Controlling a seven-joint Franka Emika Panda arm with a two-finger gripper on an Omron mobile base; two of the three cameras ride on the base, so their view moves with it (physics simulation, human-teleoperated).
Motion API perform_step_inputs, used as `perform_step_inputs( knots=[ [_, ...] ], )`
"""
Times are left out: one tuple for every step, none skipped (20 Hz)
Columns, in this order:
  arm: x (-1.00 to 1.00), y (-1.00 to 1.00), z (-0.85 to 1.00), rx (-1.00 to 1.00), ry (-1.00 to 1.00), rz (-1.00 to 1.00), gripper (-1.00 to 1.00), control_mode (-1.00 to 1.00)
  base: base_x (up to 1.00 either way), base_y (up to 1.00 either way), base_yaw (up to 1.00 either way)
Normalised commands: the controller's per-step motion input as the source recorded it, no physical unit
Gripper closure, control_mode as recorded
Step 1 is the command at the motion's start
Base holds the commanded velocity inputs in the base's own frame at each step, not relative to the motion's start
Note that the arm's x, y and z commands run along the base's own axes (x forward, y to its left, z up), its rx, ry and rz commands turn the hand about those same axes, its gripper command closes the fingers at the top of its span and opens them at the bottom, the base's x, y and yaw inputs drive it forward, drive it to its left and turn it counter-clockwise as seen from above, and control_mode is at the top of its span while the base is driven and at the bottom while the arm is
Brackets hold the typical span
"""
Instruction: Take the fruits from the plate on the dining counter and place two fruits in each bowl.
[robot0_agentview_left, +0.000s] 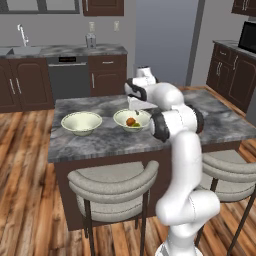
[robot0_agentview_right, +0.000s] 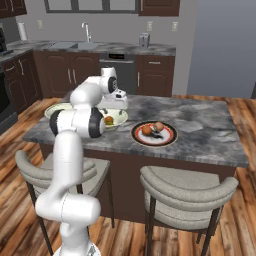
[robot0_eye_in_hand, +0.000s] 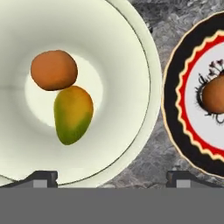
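The dining counter (robot0_agentview_left: 90, 145) spans the middle of both base views, its grey marbled top carrying two bowls and the plate. In the left base view the empty bowl (robot0_agentview_left: 81, 123) sits left of centre, and the filled bowl (robot0_agentview_left: 131, 120) lies just right of it, partly behind the arm. The plate (robot0_agentview_right: 154, 133) rests at the centre of the right base view, just right of the filled bowl, with two fruits on it, an orange fruit (robot0_agentview_right: 146, 130) and a brownish fruit (robot0_agentview_right: 159, 126).

In the hand view the filled bowl holds a round orange-brown fruit (robot0_eye_in_hand: 54, 70) touching a yellow-green fruit (robot0_eye_in_hand: 72, 113) whose long axis runs top to bottom. The gripper (robot0_eye_in_hand: 111, 178) hangs released over that bowl's rim, jaws spread wide and holding nothing. The plate lies toward the right edge of the hand view, so the next reach probably goes that way.
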Motion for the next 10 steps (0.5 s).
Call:
perform_step_inputs(
  knots=[
    [-1.00, -0.81, 0.61, 0.07, -0.10, 0.00, -1.00, -1.00, 0.00, 0.00, 0.00],
    [-1.00, -0.80, 0.47, 0.08, -0.09, 0.00, -1.00, -1.00, 0.00, 0.00, 0.00],
    [-1.00, -0.76, 0.29, 0.06, -0.13, 0.00, -1.00, -1.00, 0.00, 0.00, 0.00],
    [-1.00, -0.81, 0.24, 0.08, -0.13, 0.00, -1.00, -1.00, 0.00, 0.00, 0.00],
    [-1.00, -0.79, 0.21, 0.09, -0.16, 0.00, -1.00, -1.00, 0.00, 0.00, 0.00],
    [-1.00, -0.81, 0.23, 0.11, -0.14, 0.00, -1.00, -1.00, 0.00, 0.00, 0.00],
    [-0.76, -0.82, 0.04, 0.13, -0.06, 0.00, -1.00, -1.00, 0.00, 0.00, 0.00],
    [-0.53, -0.79, 0.00, 0.15, -0.09, 0.00, -1.00, -1.00, 0.00, 0.00, 0.00],
    [-0.47, -0.74, 0.00, 0.16, -0.05, 0.00, -1.00, -1.00, 0.00, 0.00, 0.00],
    [-0.35, -0.71, 0.00, 0.17, 0.00, 0.00, -1.00, -1.00, 0.00, 0.00, 0.00]
  ],
)
